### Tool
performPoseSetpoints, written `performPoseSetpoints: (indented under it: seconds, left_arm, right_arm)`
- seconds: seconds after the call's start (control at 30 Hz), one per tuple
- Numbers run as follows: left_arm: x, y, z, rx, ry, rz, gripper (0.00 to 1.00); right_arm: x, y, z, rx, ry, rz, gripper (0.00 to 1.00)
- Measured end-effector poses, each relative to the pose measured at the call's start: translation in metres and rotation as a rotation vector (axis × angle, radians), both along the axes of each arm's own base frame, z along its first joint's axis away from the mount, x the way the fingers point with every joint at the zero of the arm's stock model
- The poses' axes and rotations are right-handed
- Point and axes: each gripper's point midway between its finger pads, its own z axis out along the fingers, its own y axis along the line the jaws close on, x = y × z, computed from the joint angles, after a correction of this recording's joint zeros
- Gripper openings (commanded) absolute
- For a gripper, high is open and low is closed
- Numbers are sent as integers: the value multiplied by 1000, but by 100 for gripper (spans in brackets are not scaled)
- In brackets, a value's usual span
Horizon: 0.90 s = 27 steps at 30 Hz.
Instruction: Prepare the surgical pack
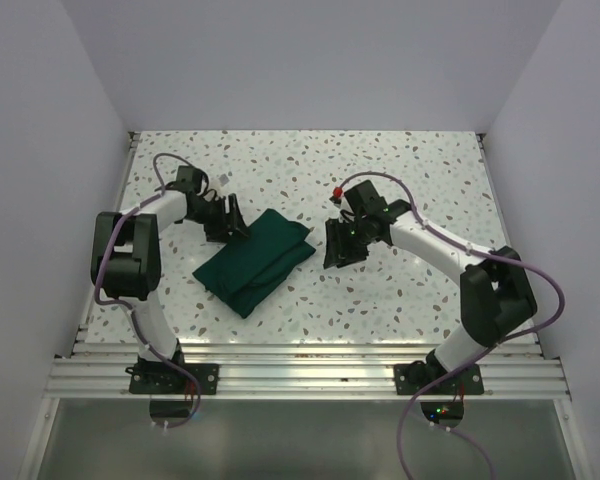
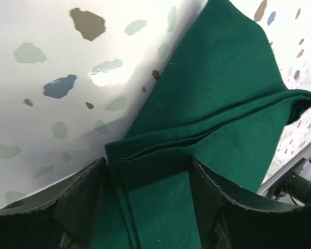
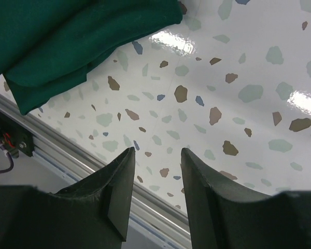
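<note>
Left gripper fingers stand apart, straddling a corner of the folded green drape. Right gripper, parted and empty, hovers over tabletop; drape's edge left of it, partly cropped.

The folded drape has bare bench open beyond it and in front of it. The left end effector crowds its far left corner, fingers parted astride the edge. The right end effector stands just to its right, not touching.
</note>
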Motion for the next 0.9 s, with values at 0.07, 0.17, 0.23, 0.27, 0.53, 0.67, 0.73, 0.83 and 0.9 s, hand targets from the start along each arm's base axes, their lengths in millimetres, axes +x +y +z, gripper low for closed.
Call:
performPoseSetpoints:
  seconds: [0.07,0.17,0.23,0.27,0.53,0.67,0.73,0.83,0.9]
  left_arm:
    - [0,-3,2,-18,-3,-6,62]
    - [1,-7,4,-49,-14,-10,54]
    - [2,-9,5,-62,-16,-7,50]
    - [3,-10,6,-69,-19,-6,48]
    - [8,-11,26,-82,-62,14,43]
    - [11,-11,41,-86,-105,20,44]
    - [13,-13,45,-96,-119,22,38]
    - [13,-15,45,-111,-120,24,26]
    - [11,-16,45,-118,-111,26,20]
  right_arm:
    - [1,2,-1,5,6,3,44]
    - [1,3,-4,6,18,5,44]
    - [1,3,-6,5,23,6,44]
    - [1,3,-6,4,26,7,44]
    - [-1,5,-7,16,33,21,43]
    - [-1,6,-8,18,37,26,43]
    - [-1,6,-10,17,41,27,43]
    - [-1,6,-10,15,41,30,43]
    - [-1,6,-10,15,41,30,43]
